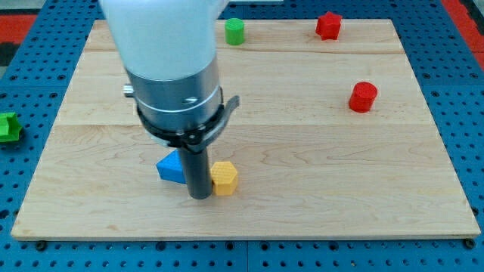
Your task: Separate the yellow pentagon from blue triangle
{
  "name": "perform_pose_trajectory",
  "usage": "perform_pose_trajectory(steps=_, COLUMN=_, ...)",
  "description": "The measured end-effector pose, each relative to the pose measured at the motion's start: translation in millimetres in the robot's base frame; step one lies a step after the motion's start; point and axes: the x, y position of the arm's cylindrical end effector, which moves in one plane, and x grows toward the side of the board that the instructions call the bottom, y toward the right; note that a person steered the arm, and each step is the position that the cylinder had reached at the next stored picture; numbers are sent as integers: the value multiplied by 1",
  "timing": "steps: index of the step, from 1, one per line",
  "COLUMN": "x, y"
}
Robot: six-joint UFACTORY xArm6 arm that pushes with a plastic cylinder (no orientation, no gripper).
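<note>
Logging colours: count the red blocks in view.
2. One red block at the board's top edge, right of centre; another red block lower, near the view's right. The arm may hide others.

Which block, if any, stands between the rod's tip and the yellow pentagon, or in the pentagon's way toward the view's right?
None visible. My tip sits between the blue triangle and the yellow pentagon, right beside the pentagon. To the pentagon's right the board is bare; the red blocks lie far up the view.
</note>
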Motion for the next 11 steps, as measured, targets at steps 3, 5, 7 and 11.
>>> perform_pose_trajectory(steps=3, x=-11, y=12)
perform_pose_trajectory(steps=5, x=-11, y=50)
perform_pose_trajectory(steps=7, x=-21, y=43)
perform_pose_trajectory(steps=11, x=-43, y=158)
